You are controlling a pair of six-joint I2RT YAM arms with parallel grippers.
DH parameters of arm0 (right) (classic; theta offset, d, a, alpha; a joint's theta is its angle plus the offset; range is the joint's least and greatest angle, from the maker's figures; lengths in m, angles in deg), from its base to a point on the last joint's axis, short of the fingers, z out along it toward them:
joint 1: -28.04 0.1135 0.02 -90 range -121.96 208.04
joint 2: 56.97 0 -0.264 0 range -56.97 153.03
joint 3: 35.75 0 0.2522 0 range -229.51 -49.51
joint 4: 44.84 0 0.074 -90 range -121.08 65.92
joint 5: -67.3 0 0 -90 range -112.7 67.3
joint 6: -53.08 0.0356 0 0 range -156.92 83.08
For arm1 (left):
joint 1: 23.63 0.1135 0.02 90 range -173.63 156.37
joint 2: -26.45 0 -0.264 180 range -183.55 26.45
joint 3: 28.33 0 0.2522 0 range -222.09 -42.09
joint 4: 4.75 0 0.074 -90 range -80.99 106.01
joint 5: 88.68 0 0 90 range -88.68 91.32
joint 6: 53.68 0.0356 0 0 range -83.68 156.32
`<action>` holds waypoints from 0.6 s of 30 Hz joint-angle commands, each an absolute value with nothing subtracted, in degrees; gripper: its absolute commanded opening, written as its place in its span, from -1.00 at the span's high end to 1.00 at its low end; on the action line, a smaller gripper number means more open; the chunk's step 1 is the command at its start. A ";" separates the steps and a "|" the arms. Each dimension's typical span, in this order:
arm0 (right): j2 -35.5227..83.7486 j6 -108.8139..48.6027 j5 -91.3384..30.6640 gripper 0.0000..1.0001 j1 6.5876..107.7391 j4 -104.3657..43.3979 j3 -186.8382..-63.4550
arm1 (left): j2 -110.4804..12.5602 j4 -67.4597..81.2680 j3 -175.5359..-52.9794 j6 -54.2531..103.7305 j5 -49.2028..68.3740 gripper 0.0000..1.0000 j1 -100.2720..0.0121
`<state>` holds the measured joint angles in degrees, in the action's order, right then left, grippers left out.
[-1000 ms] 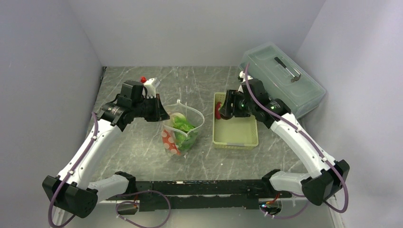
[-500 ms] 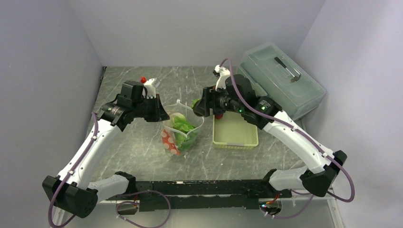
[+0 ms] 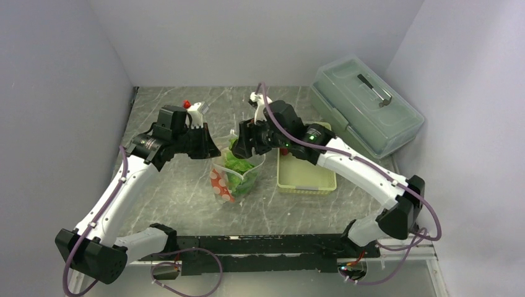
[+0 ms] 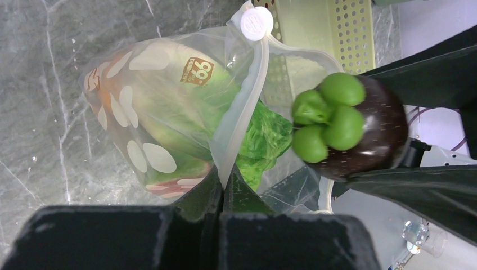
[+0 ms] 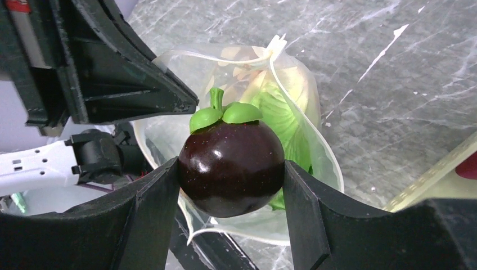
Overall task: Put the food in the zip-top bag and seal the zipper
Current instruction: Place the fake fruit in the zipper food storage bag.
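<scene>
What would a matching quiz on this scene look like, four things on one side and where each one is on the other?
1 dark maroon ball
2 lettuce
3 zip-top bag
4 basket

A mouth edge pinched by left gripper
B inside the zip-top bag
C on the table, right of the zip-top bag
D held in the right gripper

Pairs: 1-D, 2-B, 3-A, 4-C

Over the clear soft plastic pouch point(image 4: 140, 121): glossy dark maroon round toy ball point(image 5: 232, 169), capped with bright green leaves. On the pouch itself, white and orange-red oval spots. Inside the pouch, leafy green toy lettuce point(image 4: 261, 135), vivid against paler yellow-green. Right of the pouch, pale yellow-green slotted plastic basket point(image 3: 306, 170). Under the pouch, grey marbled tabletop point(image 3: 186, 198), veined white.
</scene>
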<state>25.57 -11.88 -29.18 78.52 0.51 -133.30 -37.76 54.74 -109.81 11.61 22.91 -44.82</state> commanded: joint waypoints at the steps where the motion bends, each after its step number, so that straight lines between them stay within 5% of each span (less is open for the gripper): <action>1: 27.89 -12.45 -28.85 0.50 79.48 -1.95 -137.52 | -36.67 54.80 -111.09 11.71 23.46 1.00 -44.81; 18: 40.51 -10.73 -22.94 0.46 80.57 -0.06 -142.63 | -37.20 54.90 -111.81 11.97 25.03 1.00 -44.81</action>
